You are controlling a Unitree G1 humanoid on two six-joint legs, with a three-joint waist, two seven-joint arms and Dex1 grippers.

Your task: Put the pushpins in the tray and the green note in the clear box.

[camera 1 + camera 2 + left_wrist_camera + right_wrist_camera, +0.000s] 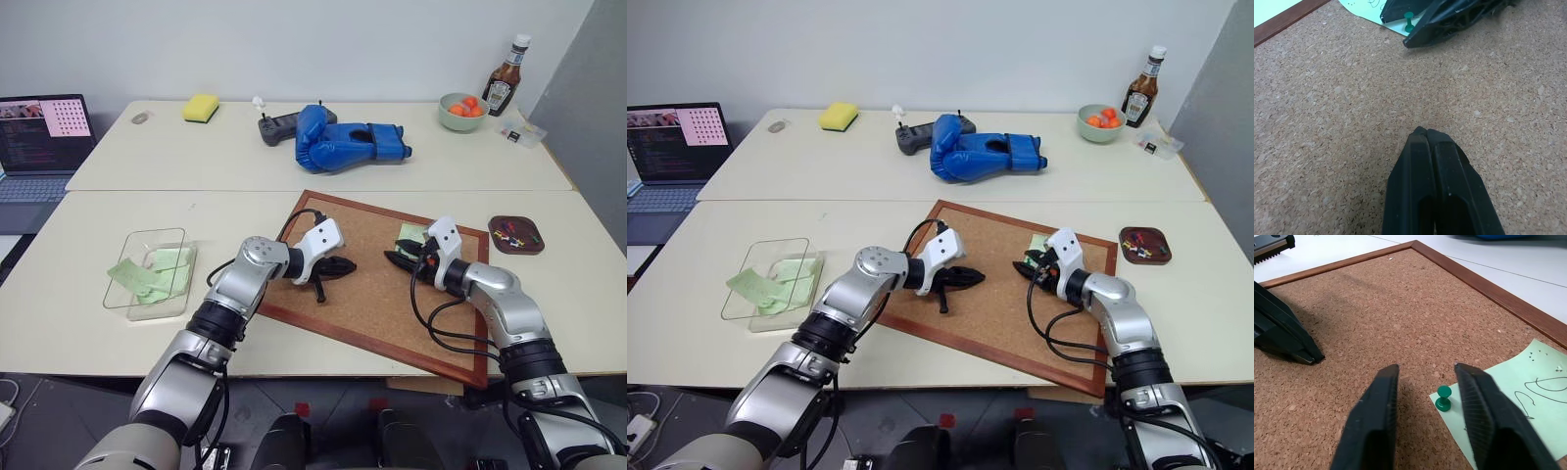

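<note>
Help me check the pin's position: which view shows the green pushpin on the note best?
The right wrist view: the green pushpin stands large between the right gripper jaws, at the green note corner. The left wrist view shows it small; the head views hide it.

Two pale cream rectangular tables [147,211] pushed together, plain white wall [294,39] behind, grey panel [588,88] at right.

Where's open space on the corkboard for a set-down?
Bare cork between the shut left gripper and the right gripper, and along the corkboard near edge. Crowded at the far right corner: green note, green pushpin, right gripper's open fingers straddling it.
</note>
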